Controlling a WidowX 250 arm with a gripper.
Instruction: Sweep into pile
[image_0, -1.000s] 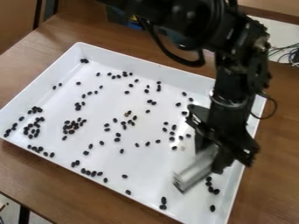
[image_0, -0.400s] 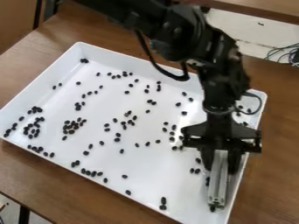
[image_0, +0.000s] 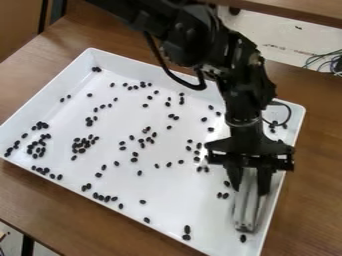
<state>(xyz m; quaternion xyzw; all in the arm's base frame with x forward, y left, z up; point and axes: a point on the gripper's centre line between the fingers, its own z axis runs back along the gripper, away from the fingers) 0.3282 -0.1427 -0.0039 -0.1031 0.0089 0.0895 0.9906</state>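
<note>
In the camera view we see the small black oval pieces (image_0: 81, 144), bean-like, scattered across the wide white rectangular tray (image_0: 180, 192) with raised walls. Some lie in clumps towards the left, others in loose strings through the middle and along the near side. The walls presumably serve to keep the pieces off the brown wooden table (image_0: 302, 200). Our black two-finger gripper (image_0: 249, 187) is at the tray's near right part, its fingers closed on either side of the long pale grey, metallic-looking block (image_0: 246, 210). The block hangs down between them, its lower end pointing towards the near side, probably so that its length can push several pieces at once. Three pieces lie just to its left, and one lies just beyond its near end. We judge the pile still unmade; a low, level stroke inward seems called for, since pressing too hard could flick pieces aside or twist the block in our grip.
</note>
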